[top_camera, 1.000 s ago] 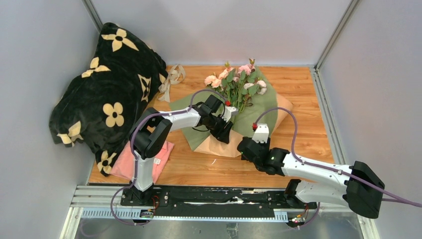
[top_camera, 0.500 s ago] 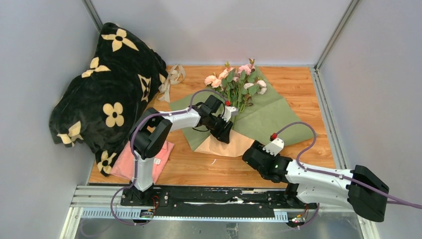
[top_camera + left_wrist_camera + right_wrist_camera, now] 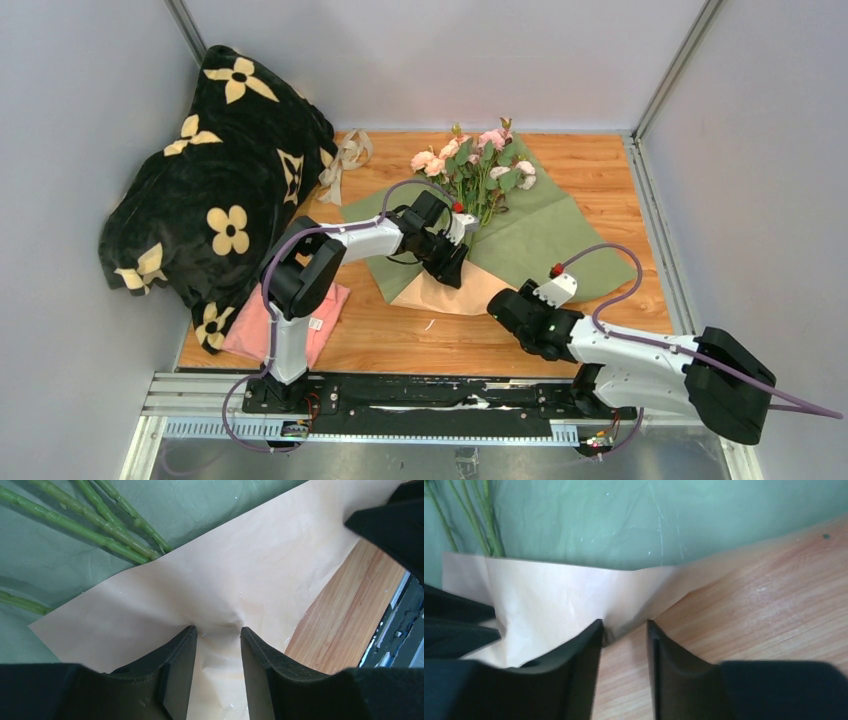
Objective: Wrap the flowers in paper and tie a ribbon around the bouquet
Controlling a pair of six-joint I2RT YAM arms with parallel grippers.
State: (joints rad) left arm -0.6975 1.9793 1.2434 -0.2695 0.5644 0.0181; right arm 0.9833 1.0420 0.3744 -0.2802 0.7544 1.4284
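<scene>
Top external shows me the surface [image 3: 600, 160] with the paper [image 3: 535, 235] spread green-side up mid-frame, the flowers [image 3: 480, 165] lying on it with blooms toward the top, my left tool [image 3: 217, 630] half spread, tips on its folded peach flap, my right tool [image 3: 624, 625] closing at that flap's edge.

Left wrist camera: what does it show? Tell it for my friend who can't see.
The left gripper, fingers apart, presses its tips onto a peach flap of paper, which puckers between them. Green stems lie on the paper's green side at top left; wooden table shows at right.
</scene>
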